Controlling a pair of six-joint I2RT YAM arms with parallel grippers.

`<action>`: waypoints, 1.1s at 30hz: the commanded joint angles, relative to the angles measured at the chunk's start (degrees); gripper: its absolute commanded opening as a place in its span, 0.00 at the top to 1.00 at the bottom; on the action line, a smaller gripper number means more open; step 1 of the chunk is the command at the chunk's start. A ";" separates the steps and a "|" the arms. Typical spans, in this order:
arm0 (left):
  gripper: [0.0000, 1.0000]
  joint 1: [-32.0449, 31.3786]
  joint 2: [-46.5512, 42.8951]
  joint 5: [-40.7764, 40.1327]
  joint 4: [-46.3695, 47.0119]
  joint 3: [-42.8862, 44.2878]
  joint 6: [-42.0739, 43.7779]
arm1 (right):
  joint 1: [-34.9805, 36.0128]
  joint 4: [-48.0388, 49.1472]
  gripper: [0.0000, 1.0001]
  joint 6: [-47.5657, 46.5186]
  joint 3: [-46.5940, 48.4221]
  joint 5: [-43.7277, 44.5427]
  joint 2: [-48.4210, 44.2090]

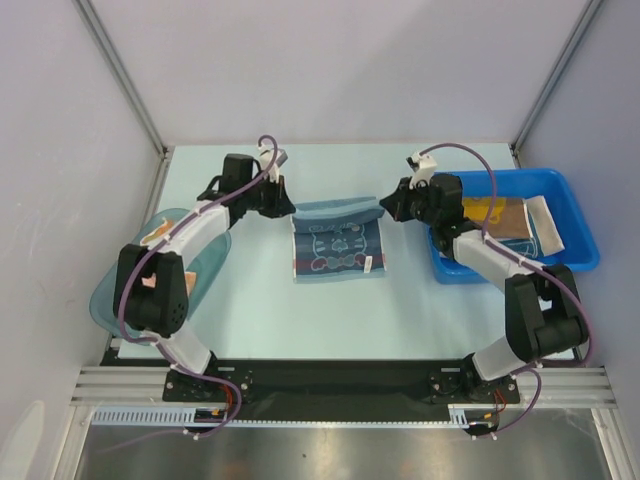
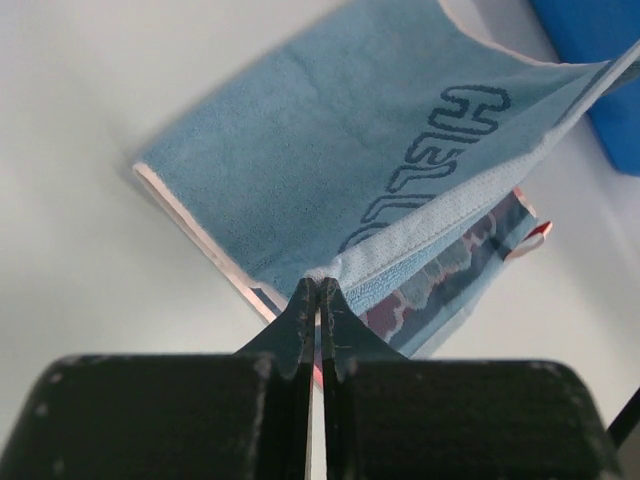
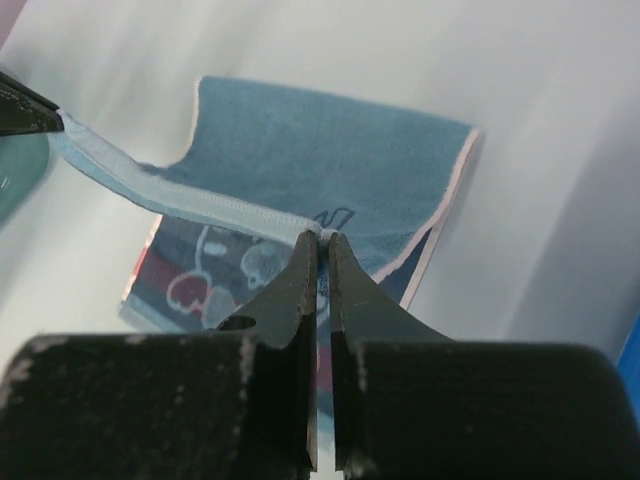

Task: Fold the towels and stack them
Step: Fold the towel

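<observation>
A teal-blue "HELLO" towel [image 1: 338, 245] lies mid-table with its printed near half flat. Its far edge is lifted and stretched between both grippers. My left gripper [image 1: 290, 208] is shut on the far left corner, and the left wrist view shows the hem pinched at the tips [image 2: 322, 285] with the towel [image 2: 330, 150] sloping away. My right gripper [image 1: 386, 208] is shut on the far right corner [image 3: 322, 238], above the towel [image 3: 330, 160]. A brown towel [image 1: 495, 215] and a white towel [image 1: 545, 225] lie in the bin. An orange towel [image 1: 158, 232] shows in the tub, partly under the left arm.
A blue plastic bin [image 1: 570, 195] stands at the right, just behind the right arm. A translucent teal tub [image 1: 215, 265] sits at the left under the left arm. Grey walls close the table at the back and both sides.
</observation>
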 commanded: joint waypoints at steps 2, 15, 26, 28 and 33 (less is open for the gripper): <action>1.00 -1.91 -6.61 -1.64 0.93 -1.83 1.81 | 0.97 0.37 1.00 1.43 -2.55 -0.04 -4.95; 1.00 -4.81 -14.00 -6.83 -2.76 -10.88 2.35 | 3.26 -0.43 1.00 1.34 -12.75 1.71 -11.72; 0.90 -6.39 -13.13 -6.04 -0.74 -17.39 -3.01 | 5.19 -0.68 0.98 0.73 -19.87 2.77 -14.53; 0.75 -6.66 -13.12 -5.77 -0.83 -18.26 -4.68 | 6.07 -2.09 0.89 0.38 -20.40 3.55 -15.14; 0.66 -8.15 -16.37 -7.26 -2.32 -19.59 -7.40 | 7.83 -8.85 0.63 -0.06 -20.67 7.59 -19.97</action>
